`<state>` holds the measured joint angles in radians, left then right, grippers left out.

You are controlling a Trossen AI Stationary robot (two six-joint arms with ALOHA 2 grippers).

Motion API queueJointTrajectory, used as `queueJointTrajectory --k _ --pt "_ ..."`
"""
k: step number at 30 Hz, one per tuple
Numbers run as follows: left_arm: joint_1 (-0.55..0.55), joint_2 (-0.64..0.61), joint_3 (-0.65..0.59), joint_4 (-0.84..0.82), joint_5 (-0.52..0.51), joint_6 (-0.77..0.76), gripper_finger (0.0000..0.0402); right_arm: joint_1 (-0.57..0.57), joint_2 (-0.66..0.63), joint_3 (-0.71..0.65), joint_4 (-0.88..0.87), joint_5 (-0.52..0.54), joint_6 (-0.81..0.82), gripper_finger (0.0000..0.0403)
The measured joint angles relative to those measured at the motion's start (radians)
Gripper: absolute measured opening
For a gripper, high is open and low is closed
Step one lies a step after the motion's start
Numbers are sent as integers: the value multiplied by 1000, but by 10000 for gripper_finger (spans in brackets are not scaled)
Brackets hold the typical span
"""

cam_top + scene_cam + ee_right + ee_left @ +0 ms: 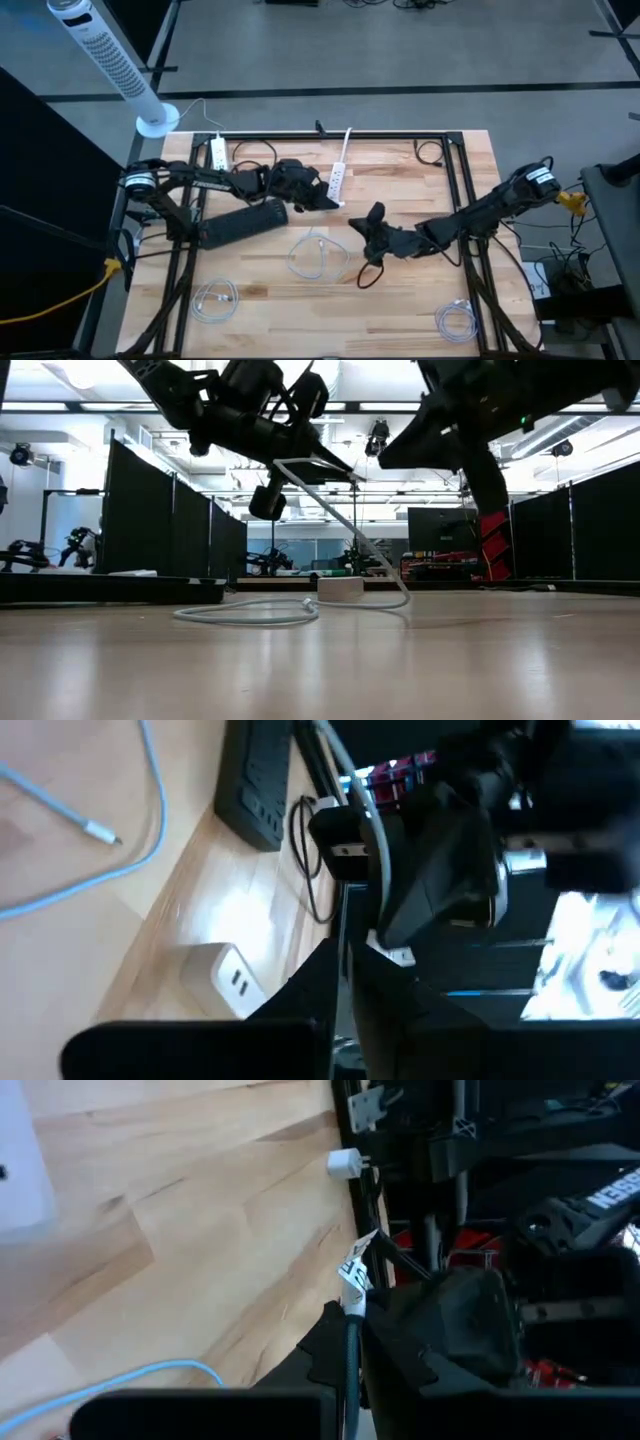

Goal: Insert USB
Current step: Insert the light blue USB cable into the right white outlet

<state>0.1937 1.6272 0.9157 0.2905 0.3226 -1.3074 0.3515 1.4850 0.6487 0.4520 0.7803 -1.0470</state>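
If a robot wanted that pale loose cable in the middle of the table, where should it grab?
Probably just behind its plug, from straight above, fingers across it: the cable lies flat on the table there, and that end runs straight, clear of the loops.

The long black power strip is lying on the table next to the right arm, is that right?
Not quite. The black power strip is lying on the table, but next to the left arm, not the right one. The high view shows it.

Two matte black jointed arms, each with a white-banded joint near its base and black cabling
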Motion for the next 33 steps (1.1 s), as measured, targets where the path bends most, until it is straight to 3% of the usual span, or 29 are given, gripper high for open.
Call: queueJointTrajectory --k 4,9,12,20,29,33 --pt "-7 0 0 -5 -26 -26 12 -3 63 40 4 34 -46 65" --pt "-31 0 0 -1 -28 -15 12 -3 156 81 117 263 -49 111" --pt "-50 0 0 -1 -48 -10 12 -5 198 85 205 289 -74 117" --pt "-61 0 0 -11 -65 64 12 -13 273 85 276 286 -84 84" --pt "-60 -1 0 -30 -88 124 12 -53 303 104 323 294 -78 11" --pt "-60 -1 0 -27 -82 158 9 -69 303 112 322 294 -48 3"
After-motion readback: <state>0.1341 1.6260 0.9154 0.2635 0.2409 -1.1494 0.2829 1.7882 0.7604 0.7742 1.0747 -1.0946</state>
